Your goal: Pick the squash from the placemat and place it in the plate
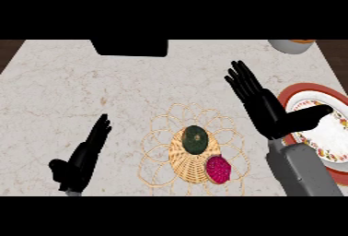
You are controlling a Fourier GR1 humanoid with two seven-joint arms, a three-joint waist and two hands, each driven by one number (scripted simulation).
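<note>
Your dark green oval squash [195, 139] sits on the woven straw-coloured round placemat [192, 147], near its centre, w/ a magenta speckled round fruit [219, 169] just beside it toward the lower right. Nothing is touching the squash yet.

Right robot hand [262, 107] is released: fingers straight, pointing up and away, thumb stretched out over the rim of the red-rimmed white floral plate [319, 92]. It hangs between placemat and plate, above and to the right of the squash, so prob. positioned as the working hand since the plate lies on its side.

Left robot hand [83, 159] is also released, fingers up, resting at the lower left of the pale marble table [88, 87], well apart from the mat.

Judgement: task is at its start; approach to the squash is the step in hand. Watch the magenta fruit, it's close enough to get bumped during the grasp.
</note>
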